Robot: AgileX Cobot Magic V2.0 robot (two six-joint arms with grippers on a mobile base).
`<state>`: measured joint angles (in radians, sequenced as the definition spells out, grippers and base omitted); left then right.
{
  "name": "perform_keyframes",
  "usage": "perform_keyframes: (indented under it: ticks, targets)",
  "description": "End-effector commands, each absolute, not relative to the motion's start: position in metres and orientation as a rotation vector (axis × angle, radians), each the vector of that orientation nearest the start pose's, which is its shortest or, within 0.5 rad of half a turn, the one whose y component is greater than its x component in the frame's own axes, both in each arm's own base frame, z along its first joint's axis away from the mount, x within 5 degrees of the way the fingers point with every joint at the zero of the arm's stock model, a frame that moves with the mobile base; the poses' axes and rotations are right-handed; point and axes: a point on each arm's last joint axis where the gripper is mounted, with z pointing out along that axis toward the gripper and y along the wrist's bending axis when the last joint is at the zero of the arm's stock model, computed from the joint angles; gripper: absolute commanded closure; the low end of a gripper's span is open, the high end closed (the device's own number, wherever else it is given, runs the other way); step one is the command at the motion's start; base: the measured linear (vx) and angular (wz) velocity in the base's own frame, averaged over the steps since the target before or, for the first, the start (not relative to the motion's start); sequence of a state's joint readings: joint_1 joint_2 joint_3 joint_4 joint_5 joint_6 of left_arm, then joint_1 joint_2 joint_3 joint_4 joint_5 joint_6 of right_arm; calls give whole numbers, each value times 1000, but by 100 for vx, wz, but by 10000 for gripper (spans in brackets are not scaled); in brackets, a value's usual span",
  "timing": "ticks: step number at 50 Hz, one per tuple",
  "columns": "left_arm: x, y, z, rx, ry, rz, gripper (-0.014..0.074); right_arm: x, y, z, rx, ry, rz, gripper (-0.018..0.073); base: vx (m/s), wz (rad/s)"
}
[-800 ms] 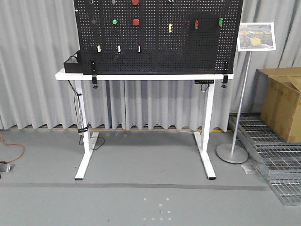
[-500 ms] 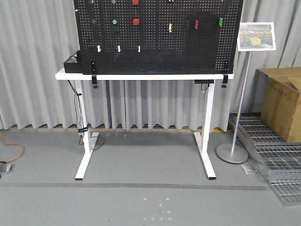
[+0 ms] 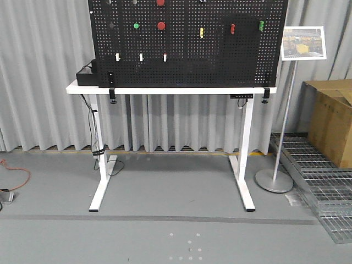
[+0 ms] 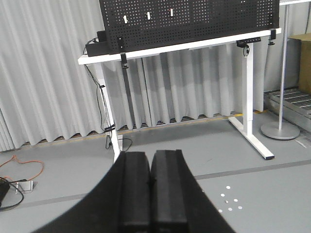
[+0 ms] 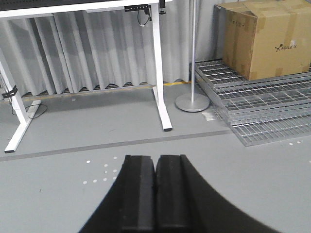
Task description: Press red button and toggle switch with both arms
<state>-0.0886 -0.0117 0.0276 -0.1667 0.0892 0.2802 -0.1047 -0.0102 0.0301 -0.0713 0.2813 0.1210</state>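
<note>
A black pegboard stands on a white desk. A round red button sits on the board next to a green one, and a second red button is cut off at the top edge. Below them is a row of three white toggle switches, which also show in the left wrist view as white toggle switches. My left gripper is shut and empty, low over the floor and far from the desk. My right gripper is shut and empty too. Neither arm appears in the front view.
A yellow part, a small red part and a green part hang on the board's right half. A sign stand, a cardboard box and metal grates are to the right. An orange cable lies at left.
The desk and board have shifted slightly to the right in the front view and look a touch larger. Nothing on the board has changed.
</note>
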Motion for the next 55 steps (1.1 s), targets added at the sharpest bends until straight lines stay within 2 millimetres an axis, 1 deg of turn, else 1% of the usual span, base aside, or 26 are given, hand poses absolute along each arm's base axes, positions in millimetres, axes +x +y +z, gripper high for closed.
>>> perform_keyframes:
  ticks: [1, 23, 55]
  targets:
    - [57, -5, 193, 146, 1520, 11, 595, 55, -8, 182, 139, 1697, -67, 562, 11, 1]
    - [56, -5, 193, 149, 1520, 9, 595, 55, -8, 182, 139, 1697, -67, 562, 26, -2]
    - [56, -5, 193, 149, 1520, 9, 595, 55, -8, 182, 139, 1697, -67, 562, 48, 1]
